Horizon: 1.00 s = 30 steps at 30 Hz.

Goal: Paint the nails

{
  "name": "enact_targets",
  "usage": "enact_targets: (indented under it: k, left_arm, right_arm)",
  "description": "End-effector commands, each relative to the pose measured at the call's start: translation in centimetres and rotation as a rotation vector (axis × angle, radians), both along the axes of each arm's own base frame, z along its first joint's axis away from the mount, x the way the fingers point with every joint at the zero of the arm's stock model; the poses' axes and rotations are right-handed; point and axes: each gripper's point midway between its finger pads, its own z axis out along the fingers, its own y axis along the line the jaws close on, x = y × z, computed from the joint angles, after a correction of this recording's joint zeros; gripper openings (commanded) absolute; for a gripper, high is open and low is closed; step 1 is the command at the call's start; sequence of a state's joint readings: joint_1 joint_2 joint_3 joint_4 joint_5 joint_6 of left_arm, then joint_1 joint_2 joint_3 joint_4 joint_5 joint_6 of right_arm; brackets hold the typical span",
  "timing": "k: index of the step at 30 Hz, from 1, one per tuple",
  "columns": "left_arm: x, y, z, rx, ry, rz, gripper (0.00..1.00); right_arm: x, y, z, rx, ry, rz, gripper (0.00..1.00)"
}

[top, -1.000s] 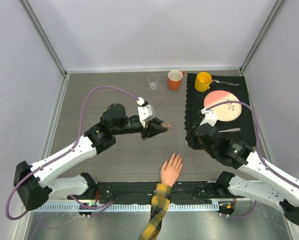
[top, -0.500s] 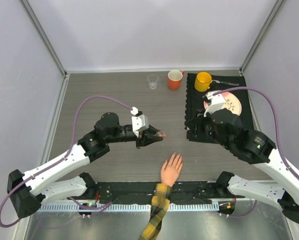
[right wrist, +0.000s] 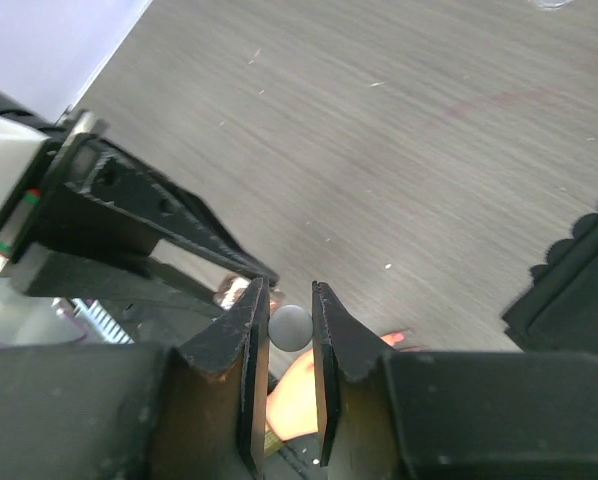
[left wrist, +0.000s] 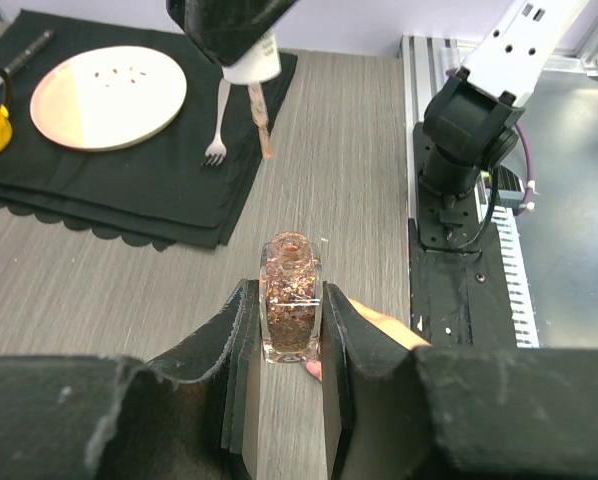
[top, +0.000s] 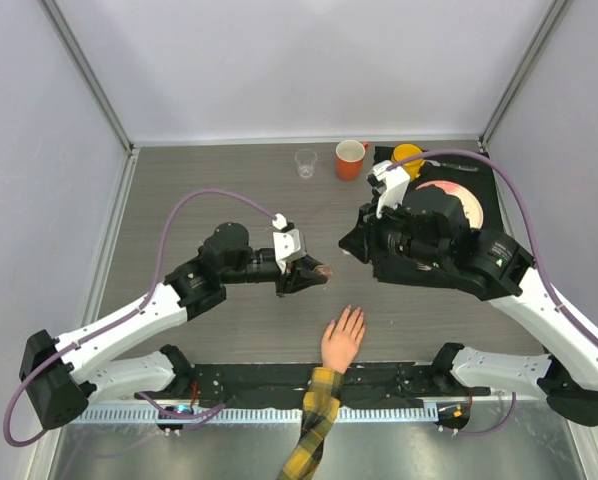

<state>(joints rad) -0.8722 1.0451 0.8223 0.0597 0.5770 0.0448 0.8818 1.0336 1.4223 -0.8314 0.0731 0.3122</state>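
Note:
The fake hand (top: 343,335) lies palm down at the near edge, its plaid sleeve (top: 317,420) behind it; the nails are small and coral pink. My left gripper (left wrist: 289,300) is shut on a small clear bottle of coppery glitter polish (left wrist: 291,305), held uncapped above the table just left of and above the hand's fingers (left wrist: 379,322). My right gripper (right wrist: 291,295) is shut on the polish's whitish brush cap (right wrist: 291,327). The brush (left wrist: 262,125) hangs below that cap (left wrist: 251,60), beyond the bottle. In the top view the right gripper (top: 354,245) hovers close to the right of the bottle (top: 322,269).
An orange mug (top: 350,159) and a clear glass (top: 306,162) stand at the back. A black cloth (left wrist: 179,190) on the right carries a plate (left wrist: 109,95), a fork (left wrist: 219,120) and a yellow mug (top: 407,157). The right arm's base (left wrist: 469,130) stands near the hand.
My right arm has swung left from over the black cloth to beside the left gripper, carrying the brush cap. My left gripper moved slightly lower and toward the near edge.

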Motion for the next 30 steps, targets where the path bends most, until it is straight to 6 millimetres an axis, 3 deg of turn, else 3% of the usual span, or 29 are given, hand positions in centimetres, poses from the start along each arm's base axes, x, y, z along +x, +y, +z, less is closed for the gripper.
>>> enact_targets:
  k: [1, 6, 20, 30]
  left_arm:
    - [0.2, -0.3, 1.0, -0.018, -0.036, -0.004, 0.0]
    - [0.3, -0.4, 0.9, -0.015, -0.031, -0.004, 0.0]
    - [0.4, -0.3, 1.0, -0.016, -0.032, 0.005, 0.0]
    - [0.4, -0.2, 1.3, -0.024, -0.04, 0.007, 0.0]
  right_arm:
    - [-1.0, 1.8, 2.8, 0.099, -0.04, 0.109, 0.01]
    - [-1.1, 2.6, 3.2, 0.145, -0.037, 0.117, 0.01]
    - [-1.1, 4.0, 0.6, 0.092, 0.01, 0.133, 0.01]
    - [-0.6, 3.6, -0.1, 0.036, -0.007, 0.081, 0.01]
